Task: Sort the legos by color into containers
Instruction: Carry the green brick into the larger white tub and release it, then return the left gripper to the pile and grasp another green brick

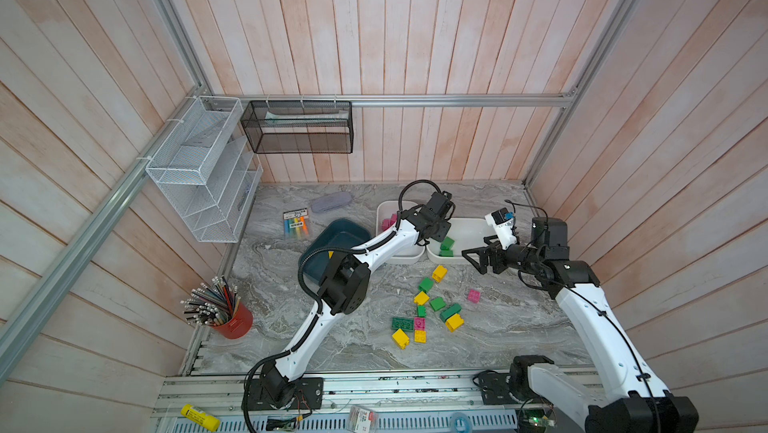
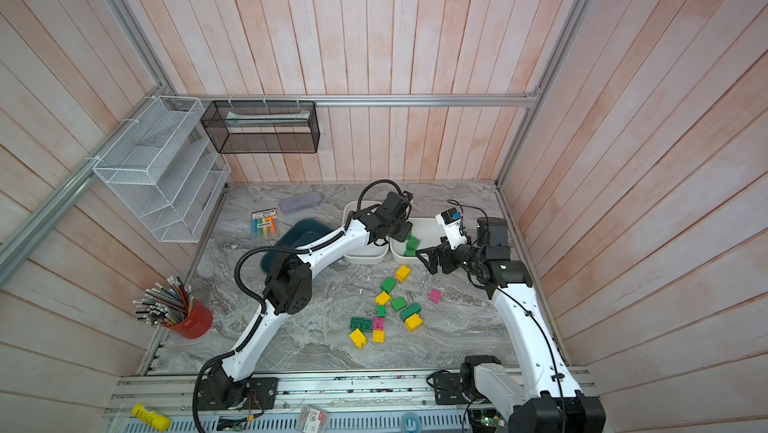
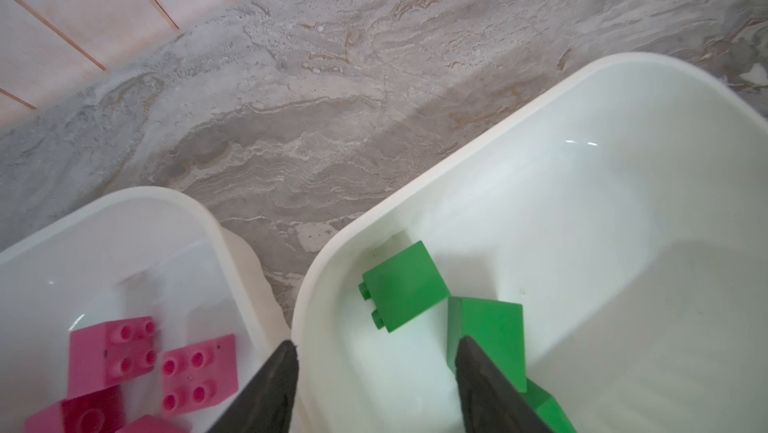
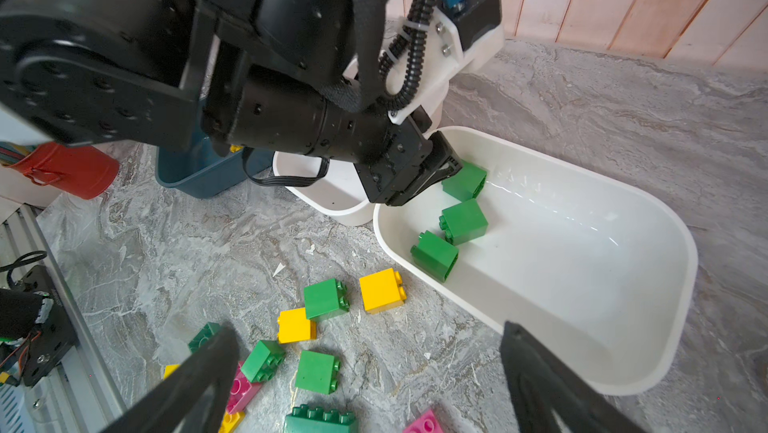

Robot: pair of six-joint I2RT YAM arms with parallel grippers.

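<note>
1. Left wrist view: the left claw [image 3: 376, 341] hangs over a corner of the white tub of greens [image 3: 623, 119]. Its jaws stand apart with nothing between them. Three sorted green bricks [image 3: 403, 285] lie on the tub floor, under and just beside the tips.
2. The second white tub [image 3: 145, 193] sits just beside the first and holds pink bricks [image 3: 110, 352]. In a top view the dark teal tub [image 1: 332, 235] lies left of both, partly hidden under the left arm. A speck of yellow shows inside it.
3. The right claw [image 4: 370, 385] is spread wide and empty, and hovers by the front rim of the tub of greens.
4. Deciding relation: the unsorted bricks lie on the marble table [image 1: 519, 327] in front of the tubs, between the two arms.
   - A loose yellow brick [image 1: 439, 273] sits near the right claw, to its front-left.
   - A loose pink brick [image 1: 473, 295] sits in front of the right claw.
   - Judgement: the right claw is the nearer to this pile. The left claw must first come out of the tub.
5. Long axis: the long dark-green brick [image 1: 402, 323] lies with its length across the table, left to right. A grip would probably go across its narrow width.
6. Writing:
   - The marker pack [image 1: 296, 223] carries a printed label, too small to read.
   - The yellow tube [image 1: 199, 416] on the front rail also bears print, which is illegible.
   - No brand can be read on any brick.
</note>
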